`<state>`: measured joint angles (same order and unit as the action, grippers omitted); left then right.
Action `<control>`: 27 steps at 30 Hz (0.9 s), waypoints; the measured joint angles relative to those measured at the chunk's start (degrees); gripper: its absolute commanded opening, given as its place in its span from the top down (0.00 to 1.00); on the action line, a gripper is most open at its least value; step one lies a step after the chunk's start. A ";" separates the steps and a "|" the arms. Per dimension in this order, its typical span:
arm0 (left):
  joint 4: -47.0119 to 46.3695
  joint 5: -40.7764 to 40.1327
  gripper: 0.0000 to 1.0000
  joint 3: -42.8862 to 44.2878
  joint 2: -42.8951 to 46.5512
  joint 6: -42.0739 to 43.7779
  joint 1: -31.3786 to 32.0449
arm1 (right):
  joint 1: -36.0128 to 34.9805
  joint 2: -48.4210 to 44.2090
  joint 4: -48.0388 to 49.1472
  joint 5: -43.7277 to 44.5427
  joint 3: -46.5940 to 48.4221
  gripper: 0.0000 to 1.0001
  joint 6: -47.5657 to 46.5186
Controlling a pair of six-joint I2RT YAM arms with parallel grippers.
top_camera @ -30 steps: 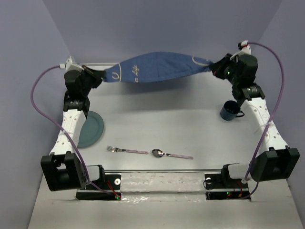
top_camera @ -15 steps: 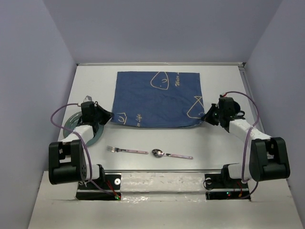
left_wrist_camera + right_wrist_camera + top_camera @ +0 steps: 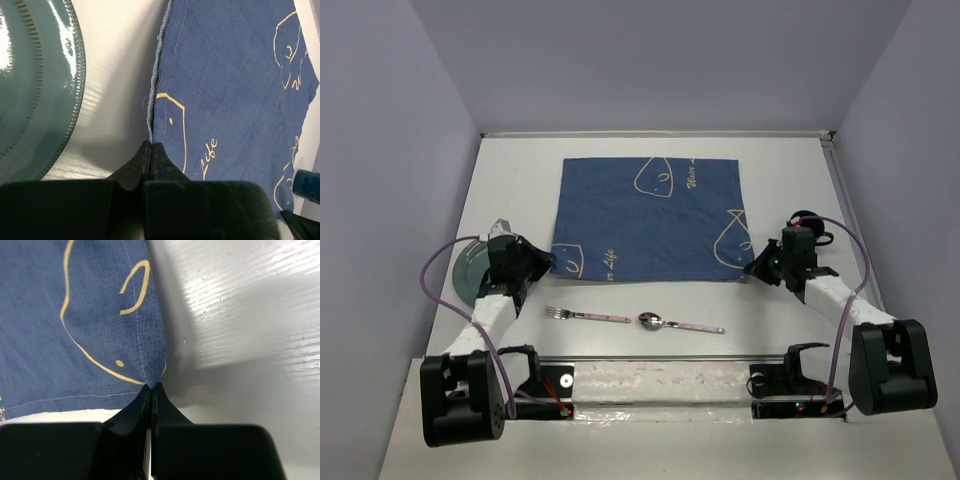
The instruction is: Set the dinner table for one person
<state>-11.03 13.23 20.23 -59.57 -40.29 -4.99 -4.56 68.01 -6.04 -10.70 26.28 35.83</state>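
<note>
A dark blue cloth (image 3: 648, 218) with pale line drawings lies spread flat on the white dinner table (image 3: 520, 160). My left gripper (image 3: 548, 262) is shut on the cloth's near-left corner; in the left wrist view its tips (image 3: 151, 145) meet on the hem of the cloth (image 3: 235, 80). My right gripper (image 3: 752, 268) is shut on the near-right corner; in the right wrist view the cloth (image 3: 75, 315) rises slightly into the closed tips (image 3: 151, 386).
A teal plate (image 3: 470, 268) lies left of the cloth, partly under my left arm, and fills the left of the left wrist view (image 3: 35, 85). A fork (image 3: 585, 315) and a spoon (image 3: 680, 323) lie near the front edge. A dark blue mug (image 3: 807, 222) stands behind my right arm.
A second ago both grippers held the cloth stretched in the air at the back. They have come down and toward the near edge, and the cloth now lies flat.
</note>
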 measured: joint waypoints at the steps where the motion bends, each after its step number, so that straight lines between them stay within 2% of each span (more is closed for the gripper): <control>1: 0.55 -0.09 1.00 -0.22 0.76 0.02 0.00 | 0.00 -0.76 -0.37 0.26 -0.07 1.00 0.00; 11: 6.10 -1.97 1.00 -2.21 8.11 -0.98 0.15 | 0.00 -7.45 -5.51 2.93 -0.09 1.00 0.00; 20: 8.63 -3.04 1.00 -2.89 9.92 -2.62 0.72 | 0.00 -10.62 -10.01 2.95 -0.15 1.00 1.11; 22: 8.98 -3.37 1.00 -2.89 10.51 -2.97 0.98 | 0.00 -11.17 -10.43 2.95 -0.15 0.93 1.46; 23: 9.18 -3.58 0.98 -2.89 10.75 -3.15 1.16 | 0.00 -11.43 -10.64 2.95 -0.15 0.83 1.55; 24: 9.38 -3.67 0.89 -2.89 11.02 -3.32 1.20 | 0.00 -11.63 -10.78 2.99 -0.15 0.79 1.73; 25: 9.66 -3.78 0.79 -2.89 11.39 -3.50 1.20 | 0.00 -11.76 -11.04 3.17 -0.15 0.76 1.99; 26: 10.08 -4.00 0.62 -2.89 11.96 -3.85 1.18 | 0.00 -11.85 -11.30 3.39 -0.15 0.73 1.92; 27: 10.36 -4.09 0.54 -2.89 12.37 -3.69 1.20 | 0.00 -11.85 -11.47 3.45 -0.15 0.70 1.97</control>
<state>-0.67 9.15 17.34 -47.20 -43.99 -3.79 -4.56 56.16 -17.52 -7.25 26.13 37.80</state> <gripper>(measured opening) 0.170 0.223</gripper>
